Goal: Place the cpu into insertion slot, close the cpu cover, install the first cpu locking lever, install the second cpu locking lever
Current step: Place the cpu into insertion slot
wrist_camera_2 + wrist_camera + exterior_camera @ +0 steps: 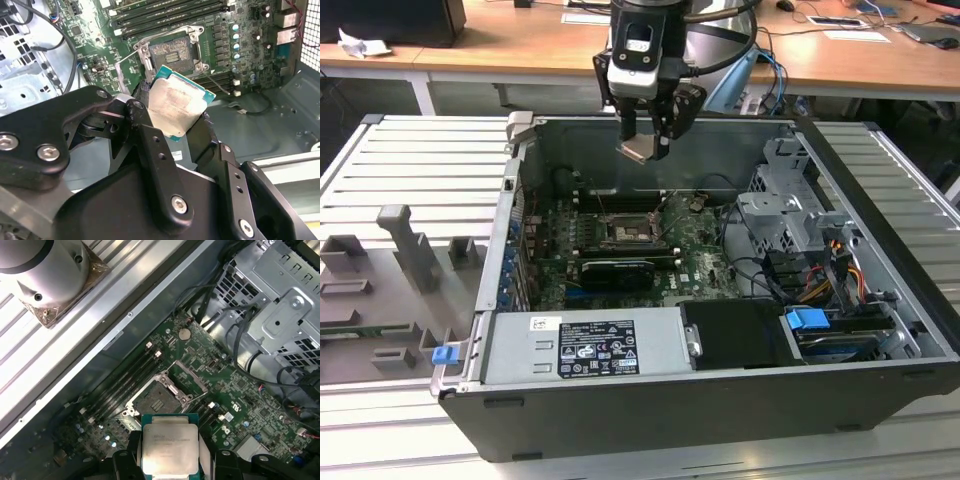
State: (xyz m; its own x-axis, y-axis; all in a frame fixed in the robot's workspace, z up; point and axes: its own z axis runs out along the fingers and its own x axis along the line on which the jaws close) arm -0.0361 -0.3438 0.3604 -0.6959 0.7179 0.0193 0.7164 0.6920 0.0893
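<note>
Hand (647, 147) clenched on the cpu (169, 450) by two opposite edges, leaving its underside free, high above the insertion slot (156, 399); the cpu cover (191, 376) stands raised beside the slot, keeping it open to receive the chip

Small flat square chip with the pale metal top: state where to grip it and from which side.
Pinch the pale-topped square chip by two opposite thin edges, from its sides, as the black gripper does now; being flat, its faces are left clear for the open socket.
</note>
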